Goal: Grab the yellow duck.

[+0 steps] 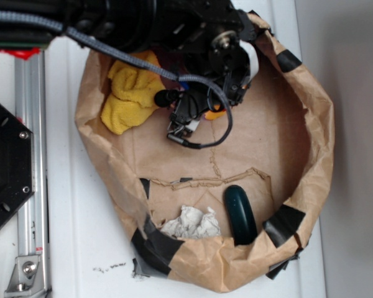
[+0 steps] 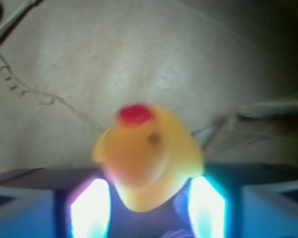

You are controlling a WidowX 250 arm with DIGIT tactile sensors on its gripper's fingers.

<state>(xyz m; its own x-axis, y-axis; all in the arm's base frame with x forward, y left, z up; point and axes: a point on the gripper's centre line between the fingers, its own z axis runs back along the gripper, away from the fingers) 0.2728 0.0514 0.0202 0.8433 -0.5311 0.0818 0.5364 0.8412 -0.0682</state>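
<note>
In the middle of the wrist view, yellow duck between hand fingers, mostly hidden outside.

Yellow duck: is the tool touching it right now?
Touching. In the wrist view the yellow duck sits between the tool's two lit fingers, its sides pressed against both with no visible gap. The exterior view hides the contact.
</note>
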